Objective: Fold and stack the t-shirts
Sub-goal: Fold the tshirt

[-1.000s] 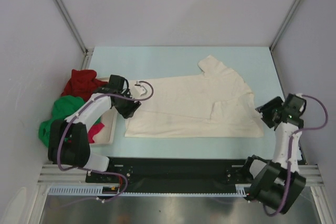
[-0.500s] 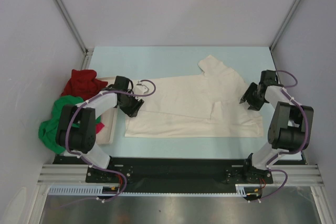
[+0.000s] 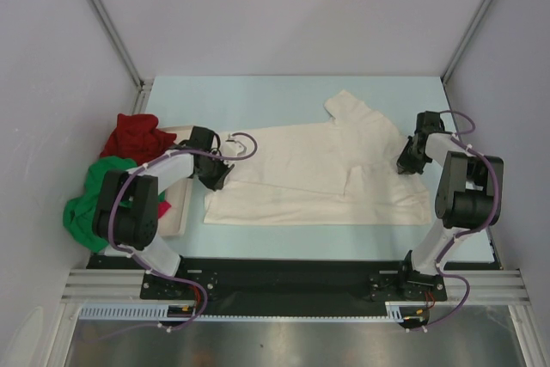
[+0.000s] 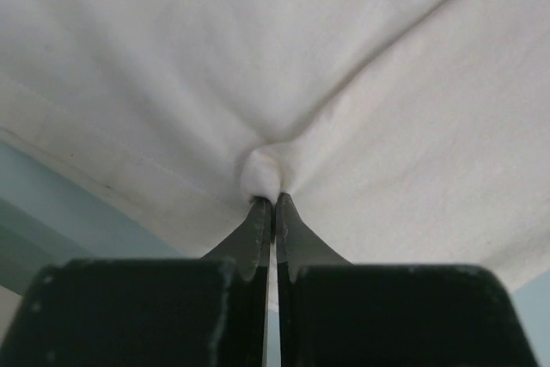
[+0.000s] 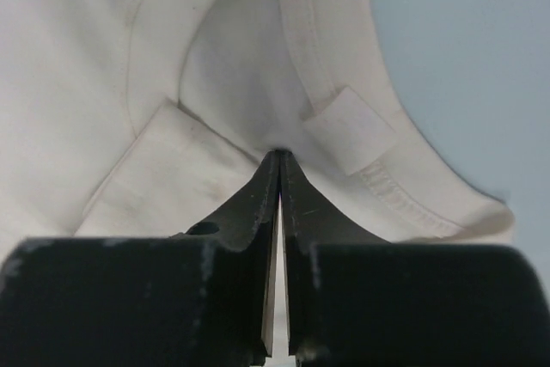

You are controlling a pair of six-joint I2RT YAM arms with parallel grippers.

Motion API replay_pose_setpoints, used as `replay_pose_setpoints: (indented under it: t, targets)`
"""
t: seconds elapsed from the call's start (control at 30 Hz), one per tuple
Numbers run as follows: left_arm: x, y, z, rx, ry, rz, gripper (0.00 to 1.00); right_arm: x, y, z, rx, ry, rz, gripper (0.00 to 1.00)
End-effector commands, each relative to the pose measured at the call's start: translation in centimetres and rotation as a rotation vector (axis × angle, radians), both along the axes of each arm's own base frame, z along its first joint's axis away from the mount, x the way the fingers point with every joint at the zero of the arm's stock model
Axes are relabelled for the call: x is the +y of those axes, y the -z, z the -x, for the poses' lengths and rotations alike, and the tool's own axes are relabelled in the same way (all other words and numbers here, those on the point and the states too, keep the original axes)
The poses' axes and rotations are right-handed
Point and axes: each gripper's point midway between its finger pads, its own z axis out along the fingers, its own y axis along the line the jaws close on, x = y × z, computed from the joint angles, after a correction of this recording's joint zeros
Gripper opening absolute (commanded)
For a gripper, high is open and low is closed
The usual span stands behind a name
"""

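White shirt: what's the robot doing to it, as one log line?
left end effector: shut on cream-white t-shirt, near hem | right end effector: shut at its collar | shirt: lying on table

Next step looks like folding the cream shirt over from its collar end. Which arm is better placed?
Right. The right gripper is shut on the cream-white shirt at its collar; the left gripper pinches the opposite end, beside the tray.

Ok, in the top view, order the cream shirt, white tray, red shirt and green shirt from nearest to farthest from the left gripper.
1. cream shirt, pinched in the left gripper.
2. white tray, just left of it.
3. red shirt and green shirt, farther left, too close to call.
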Motion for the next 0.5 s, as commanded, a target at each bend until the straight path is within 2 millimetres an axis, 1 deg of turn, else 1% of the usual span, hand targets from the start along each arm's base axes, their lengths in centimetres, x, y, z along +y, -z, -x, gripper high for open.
replay_pose_setpoints:
  t: [0.0, 0.07, 0.1, 0.17, 0.27, 0.3, 0.33, 0.37, 0.4, 0.43, 0.47]
  targets:
    - [1.5, 0.2, 0.4, -0.017, -0.036, -0.064, 0.00, -2.0, -1.3, -0.3, -0.041, 0.044, 0.079, 0.03]
    - [2.0, -0.3, -0.1, -0.052, -0.052, -0.086, 0.00, -2.1, -1.6, -0.2, -0.049, 0.047, 0.083, 0.00]
    - [2.3, -0.3, -0.1, -0.061, -0.060, -0.098, 0.00, -2.2, -1.8, -0.3, -0.059, 0.046, 0.086, 0.00]
    - [2.3, -0.2, 0.0, -0.062, -0.063, -0.096, 0.00, -2.1, -1.9, -0.4, -0.066, 0.040, 0.077, 0.00]
    - [2.3, -0.1, 0.3, -0.054, -0.067, -0.094, 0.00, -1.9, -2.4, -0.6, -0.066, 0.032, 0.077, 0.00]
    - [2.1, -0.1, 0.4, -0.046, -0.061, -0.082, 0.00, -2.0, -3.0, -0.7, -0.073, 0.021, 0.094, 0.03]
    - [1.9, -0.2, 0.5, -0.045, -0.054, -0.073, 0.00, -1.3, -3.8, -1.1, -0.092, -0.006, 0.105, 0.06]
    - [1.7, -0.3, 0.6, -0.041, -0.047, -0.060, 0.00, -0.9, -4.4, -1.2, -0.102, -0.022, 0.113, 0.18]
    - [1.5, -0.5, 0.8, -0.036, -0.041, -0.050, 0.05, -0.3, -5.0, -1.4, -0.120, -0.056, 0.119, 0.25]
    - [1.1, -0.9, 0.7, -0.042, -0.036, -0.031, 0.14, 1.3, -6.3, -1.7, -0.159, -0.103, 0.124, 0.31]
    - [1.1, -1.3, 0.4, -0.055, -0.039, -0.026, 0.34, 2.3, -6.9, -1.8, -0.175, -0.140, 0.138, 0.44]
